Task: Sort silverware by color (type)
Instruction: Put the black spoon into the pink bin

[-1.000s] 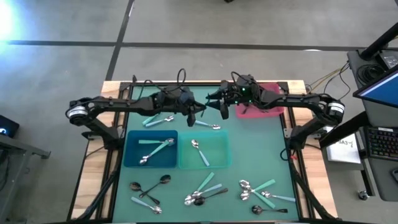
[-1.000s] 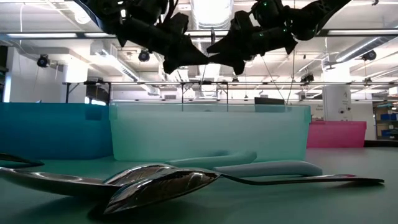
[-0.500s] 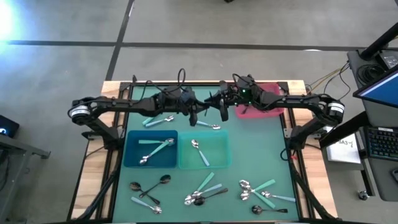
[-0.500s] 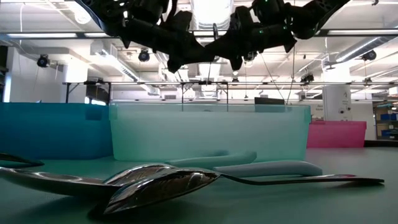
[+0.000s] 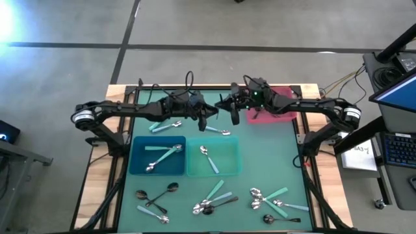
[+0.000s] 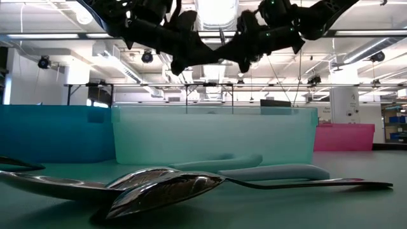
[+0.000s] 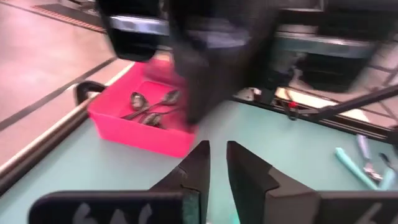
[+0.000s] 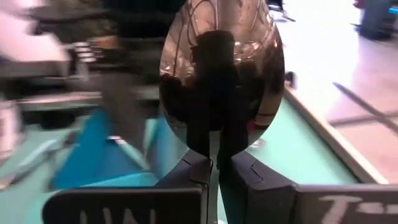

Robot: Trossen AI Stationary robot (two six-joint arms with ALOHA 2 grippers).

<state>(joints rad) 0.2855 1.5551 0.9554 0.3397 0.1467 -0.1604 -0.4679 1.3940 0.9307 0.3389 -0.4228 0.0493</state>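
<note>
Now, your notes, line by line
Right tool: your right tool (image 5: 233,115) hangs above the far middle of the green surface (image 5: 260,162), just beside the pink bin (image 5: 281,117); in its wrist view the two fingers (image 8: 189,171) are pinched together on a shiny dark spoon (image 8: 221,68), bowl up in front of the camera
Left tool: your left tool (image 5: 207,119) sits close to the right one, tips nearly meeting over the surface's far middle; its wrist view shows the fingers (image 7: 198,163) narrow with a slim gap and nothing between them
Low view: both arms cross dark near the top, left tool (image 6: 179,63) and right tool (image 6: 243,62) close together, well above the bins
Pink bin: a few dark spoons (image 7: 149,107) lie inside, seen from the left wrist
Blue bin: the blue bin (image 5: 137,166) holds teal-handled spoons (image 5: 162,149) and a silver bowl end
Teal bin: the teal bin (image 5: 229,166) beside it, touching, holds a silver spoon (image 5: 204,151) and a teal handle
Loose, far side: a teal-handled spoon (image 5: 162,125) and a silver spoon (image 5: 218,131) lie on the surface just beyond the bins
Loose, near side: dark spoons (image 5: 156,192) at near left, a mixed cluster (image 5: 214,198) in the middle, another mixed cluster (image 5: 273,201) at near right
Low view foreground: two silver spoon bowls (image 6: 159,184) lie overlapping, close to the camera
</note>
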